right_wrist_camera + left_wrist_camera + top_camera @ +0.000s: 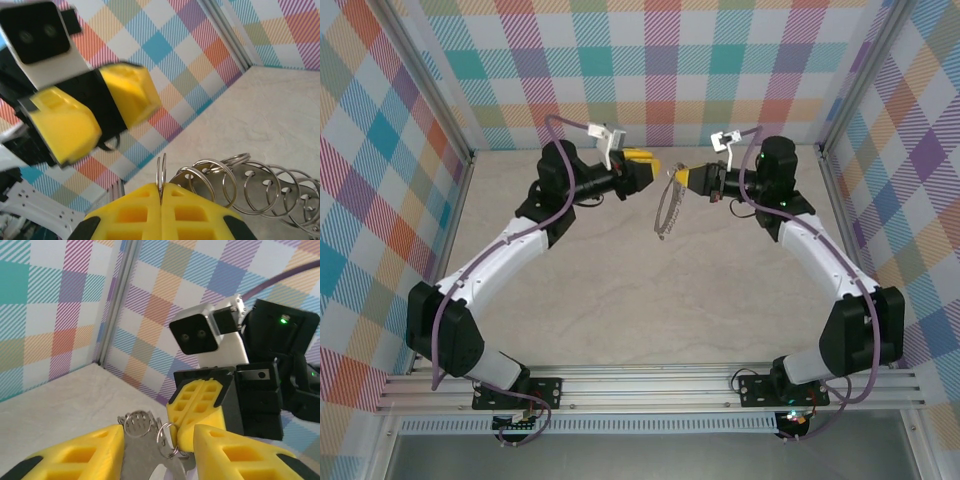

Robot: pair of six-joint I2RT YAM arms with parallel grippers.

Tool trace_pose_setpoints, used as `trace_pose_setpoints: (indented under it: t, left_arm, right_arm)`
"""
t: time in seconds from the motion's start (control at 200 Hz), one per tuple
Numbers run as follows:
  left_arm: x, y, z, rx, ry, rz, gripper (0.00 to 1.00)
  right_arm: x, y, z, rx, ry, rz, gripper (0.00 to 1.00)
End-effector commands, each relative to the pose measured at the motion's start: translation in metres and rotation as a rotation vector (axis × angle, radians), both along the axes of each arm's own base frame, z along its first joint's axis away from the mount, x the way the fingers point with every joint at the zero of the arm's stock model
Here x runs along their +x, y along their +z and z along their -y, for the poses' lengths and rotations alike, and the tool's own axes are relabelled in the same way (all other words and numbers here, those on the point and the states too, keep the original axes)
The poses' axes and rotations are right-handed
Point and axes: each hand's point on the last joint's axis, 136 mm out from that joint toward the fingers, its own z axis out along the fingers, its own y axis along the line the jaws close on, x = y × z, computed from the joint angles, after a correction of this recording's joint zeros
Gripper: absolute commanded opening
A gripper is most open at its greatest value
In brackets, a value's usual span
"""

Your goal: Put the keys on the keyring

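Three plaid walls (650,60), beige marbled tabletop (620,300)

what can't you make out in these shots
top external: keyring loops too small to count.
left wrist: keyring's lower part cut off by bottom edge.
right wrist: left tool blurred; keyring runs off right edge, its near end hidden between right tool fingers.

Pale beige tabletop (620,300), faintly veined like stone

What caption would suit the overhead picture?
Above the table, the right hand pinches a dangling keyring, with the left hand facing it.
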Motion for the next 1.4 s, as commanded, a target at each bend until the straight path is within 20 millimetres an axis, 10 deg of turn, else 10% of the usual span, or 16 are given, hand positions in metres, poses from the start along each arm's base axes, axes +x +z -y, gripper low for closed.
trace_pose_setpoints:
  t: [0.0, 1.395]
  left_arm:
    - [-0.008, 0.002, -0.006, 0.087, -0.08, 0.024, 0.42]
    - [0.009, -0.03, 0.018, 0.181, -0.456, -0.202, 0.33]
  right_arm:
    - [-0.012, 0.001, -0.005, -0.058, 0.102, 0.063, 0.0]
    - [-0.008, 0.006, -0.016, -0.032, 0.273, 0.078, 0.0]
